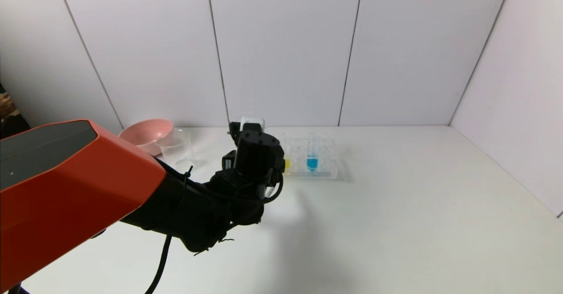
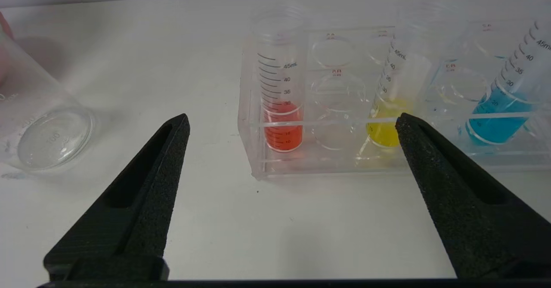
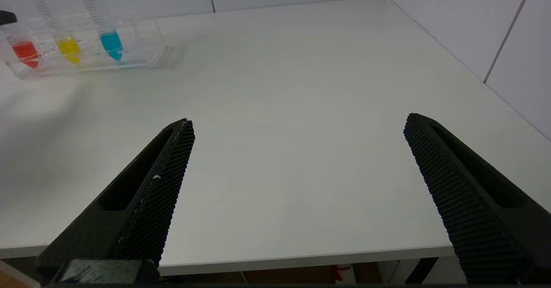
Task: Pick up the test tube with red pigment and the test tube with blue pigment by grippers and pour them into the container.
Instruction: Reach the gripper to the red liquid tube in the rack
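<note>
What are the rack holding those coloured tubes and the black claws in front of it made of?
The rack looks like clear, glossy acrylic or similar hard plastic: you see straight through its flat walls, and the edges catch light. The left tool, its fingers spread apart, looks matte black with a grainy surface, probably rubber or textured plastic.

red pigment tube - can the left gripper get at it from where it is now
Probably yes. The left gripper is open and faces the test tube with red pigment, which stands upright at the rack's near end. Only bare table lies between them, nothing held.
</note>
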You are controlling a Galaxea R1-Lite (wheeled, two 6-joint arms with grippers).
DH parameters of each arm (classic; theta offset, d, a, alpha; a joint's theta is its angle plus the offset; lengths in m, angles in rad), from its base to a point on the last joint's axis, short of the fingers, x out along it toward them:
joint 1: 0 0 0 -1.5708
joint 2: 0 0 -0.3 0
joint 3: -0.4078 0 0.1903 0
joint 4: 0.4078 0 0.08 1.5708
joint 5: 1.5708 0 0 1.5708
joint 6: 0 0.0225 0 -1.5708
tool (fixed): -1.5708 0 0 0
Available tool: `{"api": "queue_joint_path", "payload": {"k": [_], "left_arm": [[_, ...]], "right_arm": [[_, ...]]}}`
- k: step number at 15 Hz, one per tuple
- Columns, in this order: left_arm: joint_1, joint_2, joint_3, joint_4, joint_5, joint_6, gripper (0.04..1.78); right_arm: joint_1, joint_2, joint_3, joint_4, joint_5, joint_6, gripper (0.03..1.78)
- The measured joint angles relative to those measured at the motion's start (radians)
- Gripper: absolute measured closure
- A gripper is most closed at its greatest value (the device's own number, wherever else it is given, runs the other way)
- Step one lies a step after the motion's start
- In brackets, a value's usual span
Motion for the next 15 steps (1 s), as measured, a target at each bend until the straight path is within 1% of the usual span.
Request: {"api": "queue_joint_path", "payload": {"k": [1,5,12,15], "left_arm": [[-0.001,0.005,0.004,-0.008,0.001,-0.001,0.11],[0.005,0.036,0.007,-0.061,0.003,0.008,0.1],[0.067,0.106,-0.039,-0.122,-0.023,0.021,0.1],[0.076,0.134,-0.068,-0.126,-0.025,0.034,0.1]], "right_arm": [[0.0,0.0,0.0,0.0,0.0,0.0,0.04],[0.0,0.0,0.0,0.0,-0.001,0.0,0.04],[0.0,0.0,0.0,0.0,0.0,0.0,0.04],[0.0,0.0,0.0,0.0,0.0,0.0,0.04]]}}
